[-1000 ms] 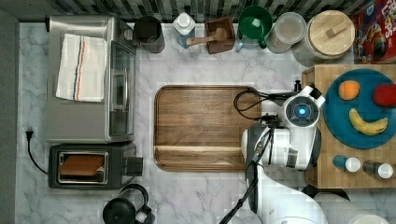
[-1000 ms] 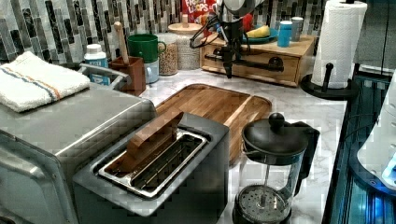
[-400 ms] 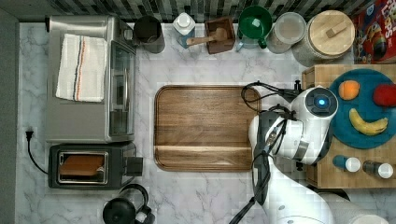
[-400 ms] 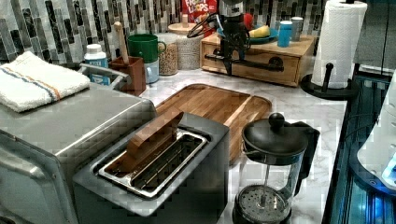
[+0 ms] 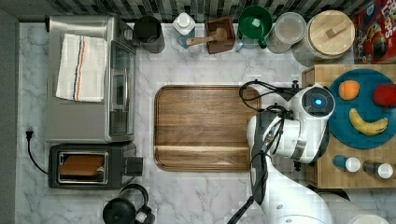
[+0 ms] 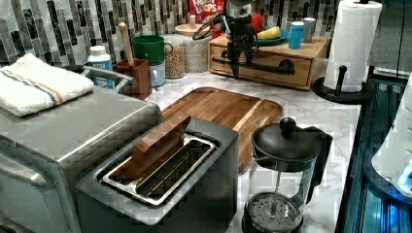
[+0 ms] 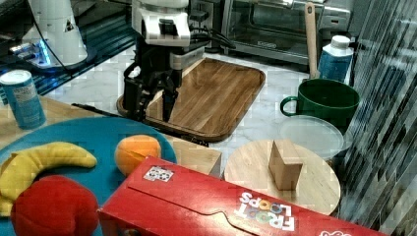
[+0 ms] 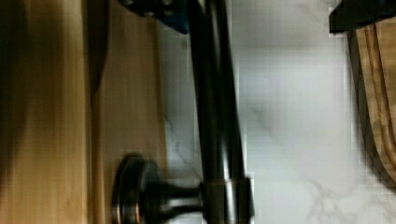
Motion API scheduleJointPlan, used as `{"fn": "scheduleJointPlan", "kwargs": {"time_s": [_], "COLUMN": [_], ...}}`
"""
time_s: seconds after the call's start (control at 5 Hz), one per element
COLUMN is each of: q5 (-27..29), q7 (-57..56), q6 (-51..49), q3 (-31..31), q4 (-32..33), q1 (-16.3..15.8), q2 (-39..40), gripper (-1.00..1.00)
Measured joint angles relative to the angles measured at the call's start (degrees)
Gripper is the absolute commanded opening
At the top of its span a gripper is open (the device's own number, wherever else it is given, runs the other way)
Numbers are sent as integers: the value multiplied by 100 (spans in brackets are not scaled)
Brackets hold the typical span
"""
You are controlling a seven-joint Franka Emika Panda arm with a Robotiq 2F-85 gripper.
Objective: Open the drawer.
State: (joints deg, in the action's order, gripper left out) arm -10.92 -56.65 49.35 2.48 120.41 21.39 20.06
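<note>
Drawer [image 6: 260, 67]: sitting in the front of the light-wood cabinet [image 6: 311, 51] at the far end of the marble desk [image 6: 311, 111] in the left view, looking closed or close to it.
Handle [image 8: 217, 112]: long black bar, running right past the wrist camera, standing off the drawer face on a round post.
End effector [image 6: 236, 68]: hanging straight down in front of the drawer, its fingers [image 7: 167, 105] reaching down on either side of the bar. They're looking spread and not clamped on it yet, as far as I can see.
Arm [image 5: 299, 135]: leaning over the gap between the cabinet and the brown tray [image 5: 203, 127] in the top view.
On top of the cabinet: teal plate [image 5: 369, 135] holding a banana [image 5: 368, 125] and an orange [image 5: 349, 89].
</note>
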Motion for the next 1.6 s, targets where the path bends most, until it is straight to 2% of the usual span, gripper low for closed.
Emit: {"fn": "scheduleJointPlan", "kwargs": {"time_s": [0.4, 0.8, 1.0, 1.6], "q5": [87, 398, 450, 665], "q7": [375, 1320, 1533, 1634], "q6": [-31, -683, -669, -601], "q3": [-457, -1166, -1426, -1392], "q4": [-22, -78, -56, -67], "q1": [-97, -406, -523, -383], "q2": [159, 158, 164, 192], "gripper": [100, 100, 100, 100]}}
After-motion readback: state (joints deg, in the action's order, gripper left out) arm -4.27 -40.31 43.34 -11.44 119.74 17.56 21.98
